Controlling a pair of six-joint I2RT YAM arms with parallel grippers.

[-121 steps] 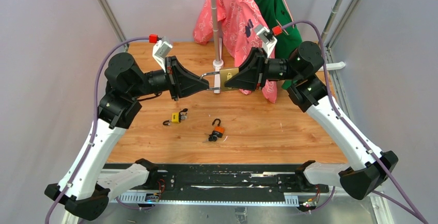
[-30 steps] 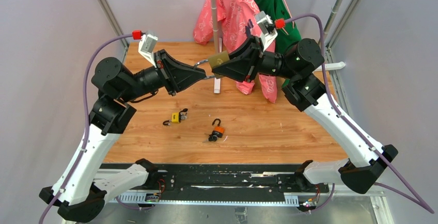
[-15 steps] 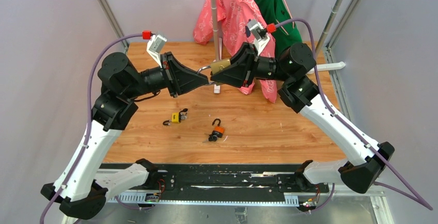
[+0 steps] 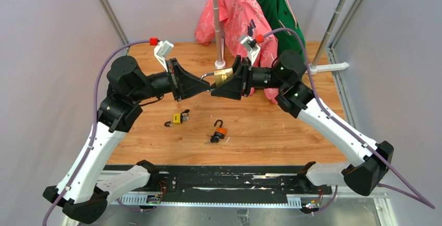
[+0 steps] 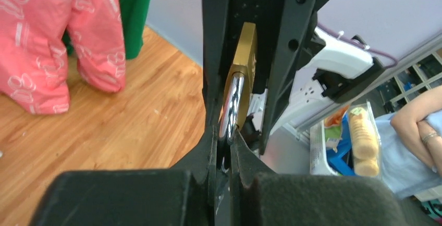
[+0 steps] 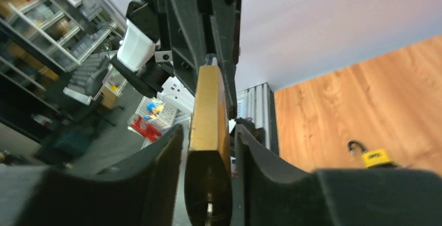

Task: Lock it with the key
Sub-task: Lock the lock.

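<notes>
The wooden worktop (image 4: 292, 132) lies under me, and behind it a pink shirt (image 4: 229, 12) and a green shirt (image 4: 271, 2) hang by a pole (image 4: 216, 23). My two arms meet in the air over the far part of the worktop.

Between them is the brass padlock (image 4: 224, 75), lifted and touching nothing but me. My right claw (image 6: 208, 137) is opening around its flat body. My left claw (image 5: 224, 137) is clenched on the steel shackle (image 5: 232, 101). Two small locks rest on the wood, well apart from us: a yellow padlock (image 4: 178, 118) and an orange padlock (image 4: 220, 130). I cannot tell whether a key sits in the brass one.

I think I am letting go of the body with my right claw. The danger is that my left claw alone does not hold the padlock firmly. Then the smooth shackle can slide out of my left fingers, and the padlock falls.

Compared with half a second ago, my right arm is drawn in and lower, and the padlock sits a little lower. Against four seconds ago, my claws stand closer together and less shackle shows between them.
</notes>
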